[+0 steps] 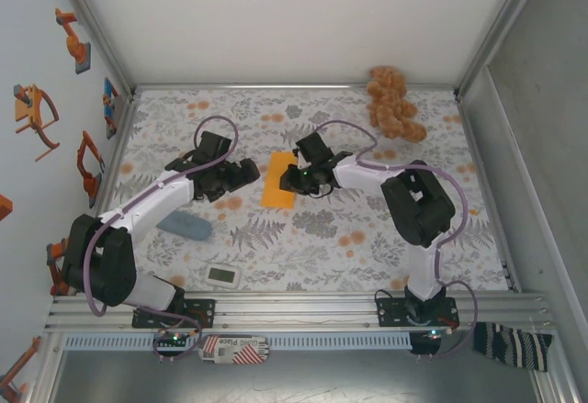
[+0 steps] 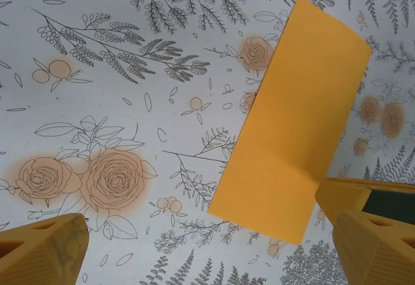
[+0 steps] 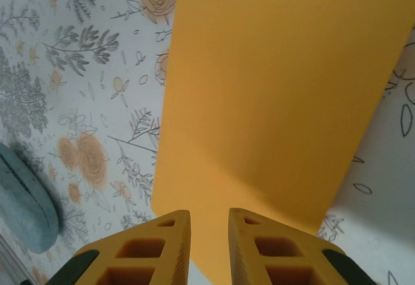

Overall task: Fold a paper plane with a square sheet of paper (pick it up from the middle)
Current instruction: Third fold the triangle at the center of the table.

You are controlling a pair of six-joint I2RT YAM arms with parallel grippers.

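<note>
orange sheet (image 1: 278,180) sat just ahead of right end effector (image 3: 209,223) (nearly clenched, grip unclear), long axis pointing away. left end effector (image 2: 201,210) released, sheet to its right.

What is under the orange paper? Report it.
The orange paper lies on the flower-print cloth, which shows beside it. The patch directly beneath is covered, so nothing there can be checked.

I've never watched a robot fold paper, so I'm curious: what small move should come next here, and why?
Probably the right claw should close on the orange paper at its near edge. Its jaws stand close together with a narrow gap right at that edge, while the left claw gapes wide beside the sheet, holding nothing, so nothing seems to grip it.
</note>
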